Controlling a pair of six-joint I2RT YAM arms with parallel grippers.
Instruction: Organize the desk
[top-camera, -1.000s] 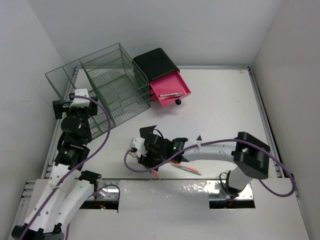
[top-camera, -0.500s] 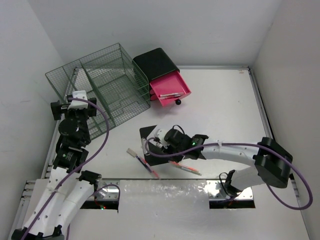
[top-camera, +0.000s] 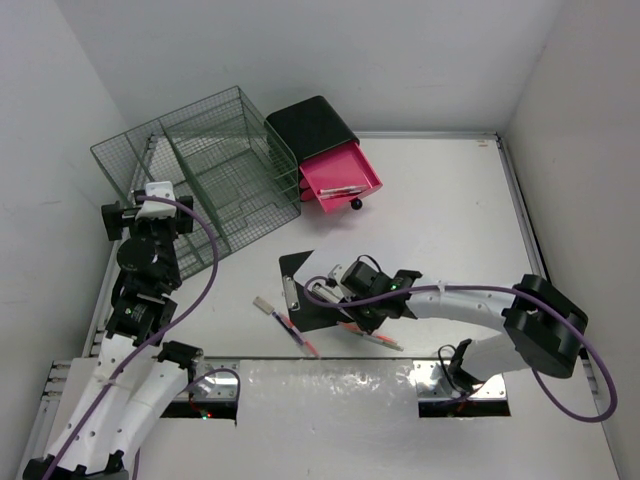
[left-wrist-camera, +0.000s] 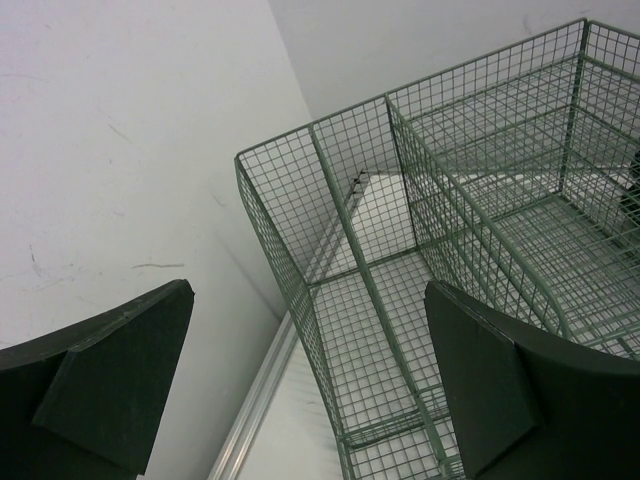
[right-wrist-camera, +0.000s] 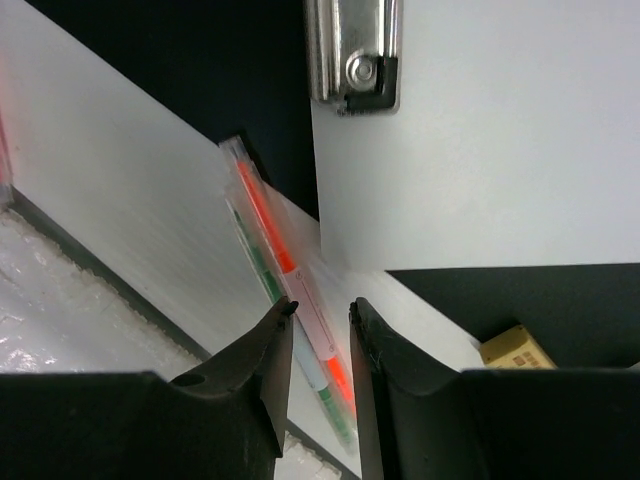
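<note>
Swinging off the loose pen (top-camera: 287, 327) that lies left of the clipboard (top-camera: 295, 268), the right pincer (right-wrist-camera: 322, 312) has narrowed to a slit astride the pen pack (right-wrist-camera: 285, 265) at the clipboard's near edge; pinching or not, I cannot tell. Looks like the pack goes next. White surface (top-camera: 450, 220) spreads all around the clipboard. Beyond it, leftward, left pincer (left-wrist-camera: 305, 380) hangs spread wide before the green rack (left-wrist-camera: 450, 200).

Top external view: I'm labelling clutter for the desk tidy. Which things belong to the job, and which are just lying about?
Job: matte-white desk; black clipboard; sleeved orange-and-green pens; loose dark pen; green wire-mesh rack; black box with pink drawers.
Probably just lying about: crinkled silver sheet, near edge.
</note>
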